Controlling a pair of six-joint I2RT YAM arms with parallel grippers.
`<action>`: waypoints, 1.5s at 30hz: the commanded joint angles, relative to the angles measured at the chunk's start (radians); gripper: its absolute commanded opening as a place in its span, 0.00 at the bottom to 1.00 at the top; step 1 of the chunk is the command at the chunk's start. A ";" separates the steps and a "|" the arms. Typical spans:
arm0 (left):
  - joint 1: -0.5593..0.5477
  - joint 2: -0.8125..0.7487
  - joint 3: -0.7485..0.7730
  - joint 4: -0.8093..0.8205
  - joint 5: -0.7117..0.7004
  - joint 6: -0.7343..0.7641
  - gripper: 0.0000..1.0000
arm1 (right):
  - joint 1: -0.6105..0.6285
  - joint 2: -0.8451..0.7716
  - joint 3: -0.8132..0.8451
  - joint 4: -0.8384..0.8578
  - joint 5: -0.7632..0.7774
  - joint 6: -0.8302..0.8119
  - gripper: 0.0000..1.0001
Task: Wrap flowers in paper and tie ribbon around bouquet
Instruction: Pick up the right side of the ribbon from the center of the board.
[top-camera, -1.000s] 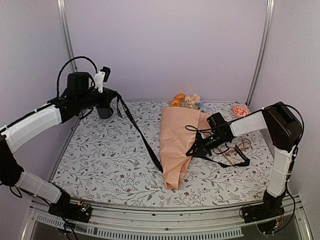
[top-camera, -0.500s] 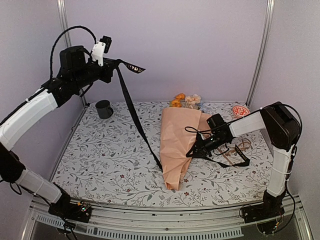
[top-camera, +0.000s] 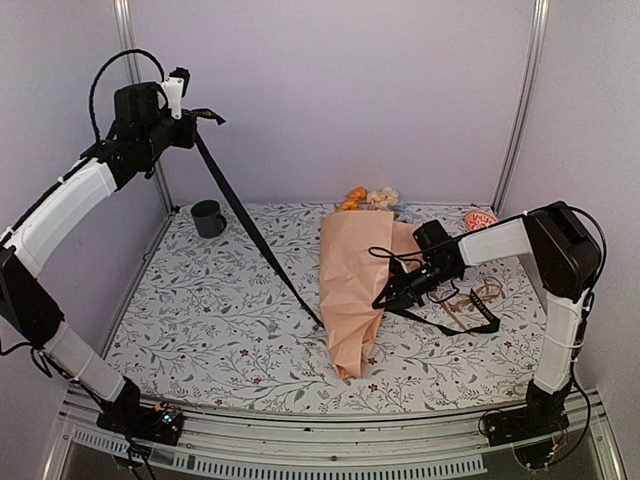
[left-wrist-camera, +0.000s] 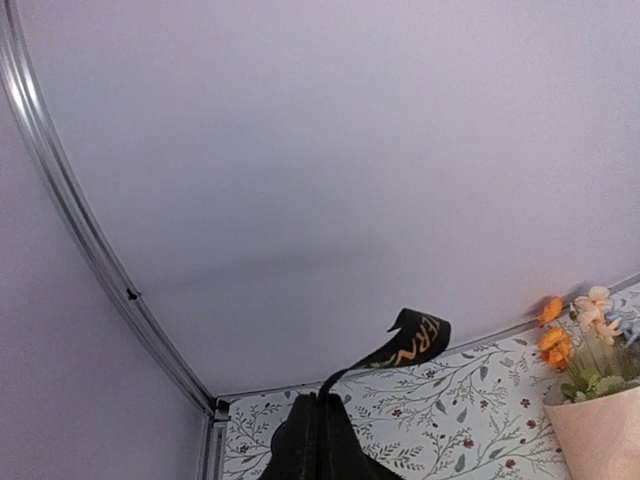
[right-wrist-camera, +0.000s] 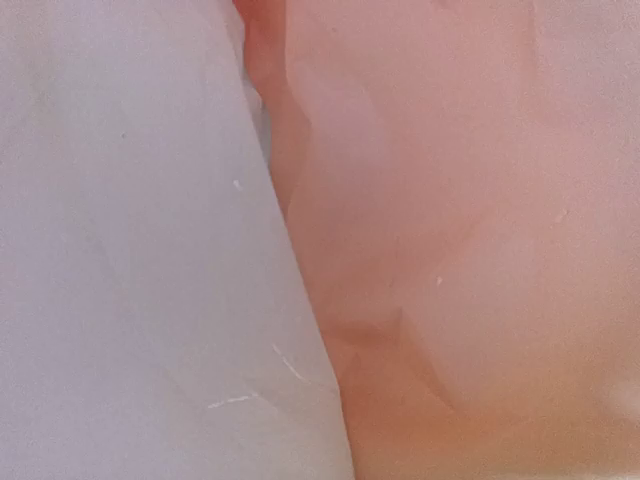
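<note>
left pincer (top-camera: 190, 125) clamps ribbon (top-camera: 258, 232), high above surface (top-camera: 220, 320) far-left corner | right pincer (top-camera: 383, 299) closed at bouquet (top-camera: 350, 290) right side, contents unclear

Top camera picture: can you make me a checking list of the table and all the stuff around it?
Surface: white table cover with a leafy print, lying flat.
Job's things: peach-orange paper cone lies on the cover, with orange and peach blooms poking out of its far end. The long black ribbon slants from the left gripper down to the cone's left side.
Clutter: dark mug, tan cord, small red round item.
Grippers: left gripper up high, shut on the ribbon. The right gripper is shut, against the cone's right side.
Cables: black cable arching high at the left.
Surroundings: pale lilac walls, metal posts.
</note>
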 joint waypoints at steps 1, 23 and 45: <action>-0.100 -0.022 -0.027 0.049 0.158 -0.049 0.00 | -0.010 0.033 0.017 -0.026 0.014 -0.034 0.01; -0.522 0.549 -0.227 0.379 0.767 -0.461 0.00 | -0.032 0.038 -0.086 0.170 -0.016 0.112 0.03; -0.543 0.769 -0.094 0.127 0.713 -0.390 0.00 | -0.146 -0.410 -0.202 -0.126 0.423 0.140 0.45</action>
